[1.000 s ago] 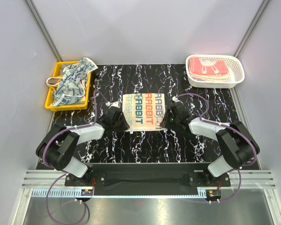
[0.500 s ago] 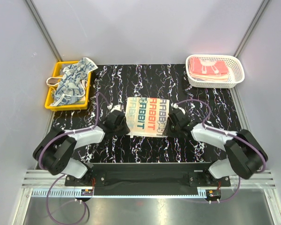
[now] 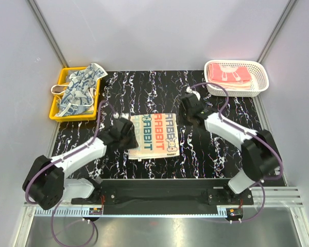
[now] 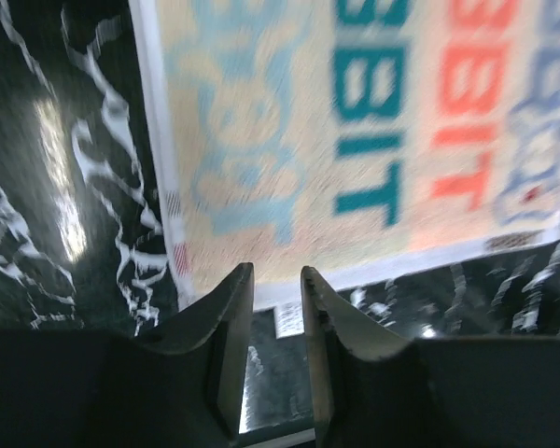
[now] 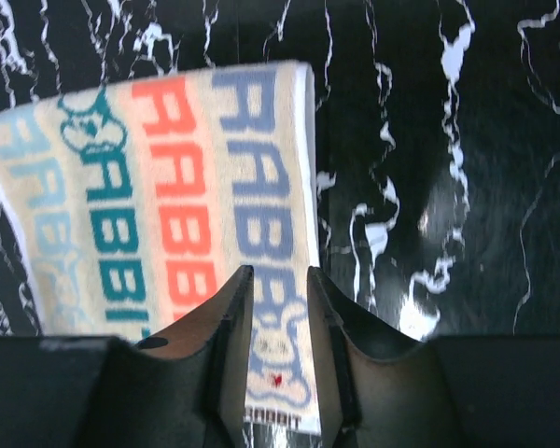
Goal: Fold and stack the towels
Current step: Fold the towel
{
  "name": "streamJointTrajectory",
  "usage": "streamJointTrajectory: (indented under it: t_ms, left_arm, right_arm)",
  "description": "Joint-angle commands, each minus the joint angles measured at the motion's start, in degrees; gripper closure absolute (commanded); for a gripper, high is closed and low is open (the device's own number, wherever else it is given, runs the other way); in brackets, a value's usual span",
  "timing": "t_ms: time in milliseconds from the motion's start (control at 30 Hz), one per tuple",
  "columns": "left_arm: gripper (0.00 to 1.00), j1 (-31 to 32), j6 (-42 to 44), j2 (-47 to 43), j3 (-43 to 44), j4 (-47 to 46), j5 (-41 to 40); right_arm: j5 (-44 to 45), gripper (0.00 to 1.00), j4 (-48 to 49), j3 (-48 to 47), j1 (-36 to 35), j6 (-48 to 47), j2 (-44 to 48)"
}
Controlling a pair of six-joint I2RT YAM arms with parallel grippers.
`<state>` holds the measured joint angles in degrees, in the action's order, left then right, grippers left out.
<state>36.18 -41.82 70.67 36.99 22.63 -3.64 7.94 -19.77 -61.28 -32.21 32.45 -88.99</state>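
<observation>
While the left gripper (image 4: 276,276) and right gripper (image 5: 278,276) gape narrowly, empty, we note the cream RABBIT-lettered towel (image 3: 154,135) lying flat.

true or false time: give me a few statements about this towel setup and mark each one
1. The rabbit towel lies spread on the table between the two arms. True.
2. The white basket is empty. False: pink towels lie inside it.
3. The yellow tray holds a crumpled navy patterned towel. True.
4. The right jaws are clamped on the rabbit towel. False: they stand slightly apart with nothing between them, just past the towel's far right corner.
5. The rabbit towel sits in the yellow tray. False: it is on the table, apart from the tray.
</observation>
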Motion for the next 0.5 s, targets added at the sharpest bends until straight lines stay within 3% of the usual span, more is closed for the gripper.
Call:
streamJointTrajectory:
  t_ms: [0,167,467]
  left_arm:
    - [0.67,-4.4,4.0,0.9,11.6,0.5,-1.4]
    - [0.70,-11.6,6.5,12.9,22.3,-1.7,4.9]
    - [0.76,-17.2,9.6,31.5,33.9,-5.1,12.1]
  right_arm:
    - [-0.5,0.65,2.5,-5.5,1.5,-3.6,-6.9]
    - [-4.2,0.68,3.2,-15.2,2.0,-5.5,-15.9]
    - [-6.4,0.70,1.5,-24.7,2.3,-6.3,-28.3]
